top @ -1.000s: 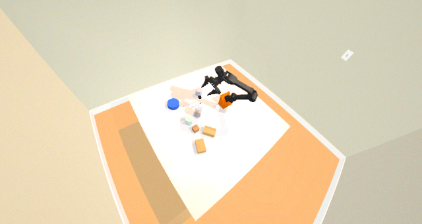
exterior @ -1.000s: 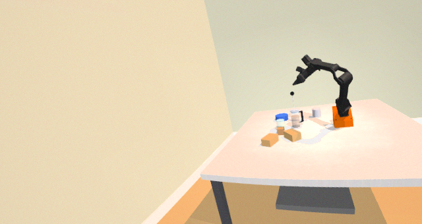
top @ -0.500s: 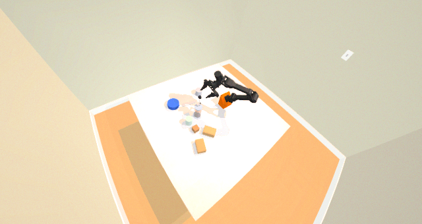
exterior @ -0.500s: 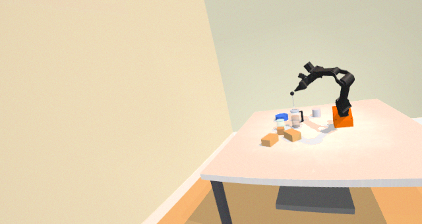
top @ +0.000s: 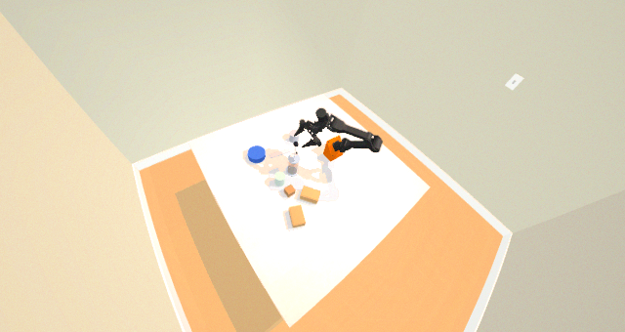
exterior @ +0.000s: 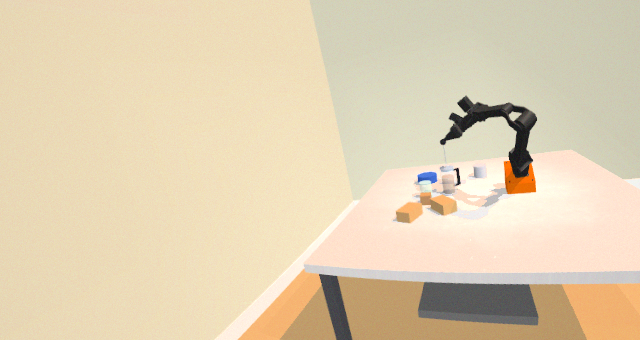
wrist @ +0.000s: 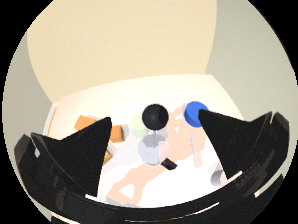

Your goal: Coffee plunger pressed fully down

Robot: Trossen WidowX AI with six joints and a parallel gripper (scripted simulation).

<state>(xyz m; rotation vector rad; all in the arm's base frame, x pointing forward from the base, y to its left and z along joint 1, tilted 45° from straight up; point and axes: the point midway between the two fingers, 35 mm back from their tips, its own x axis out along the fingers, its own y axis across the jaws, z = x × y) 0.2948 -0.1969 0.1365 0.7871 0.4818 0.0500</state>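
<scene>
Currently gripper [wrist: 154,137] is spread wide with nothing between the fingers; both dark fingertips frame the wrist view at 9 and 3 o'clock. Plunger knob [wrist: 154,117], a small black ball, sits dead centre between them in that view, clear of both fingers as far as I can tell.

Coffee press [exterior: 448,179] stands upright on the table [exterior: 550,220], roughly mid-table at 9 o'clock from the orange arm base [exterior: 520,178] in the exterior view. Plunger rod [exterior: 444,155] is thin, extended well above the press body, with the knob at its top. Gripper hangs at knob level, angled down; exterior view puts the lower fingertip right at the knob, contact too small to confirm.

Around the press, exterior view:
- blue disc [exterior: 426,177] at 9 o'clock, near
- pale green-lidded jar [exterior: 425,185] at 8 o'clock, just beside
- white cup [exterior: 479,171] at 2 o'clock, apart
- small orange cube [exterior: 425,197] and two orange blocks [exterior: 443,204] [exterior: 409,212] at 6 to 8 o'clock

Press handle [exterior: 457,176] is dark, on the side facing the arm base.
</scene>
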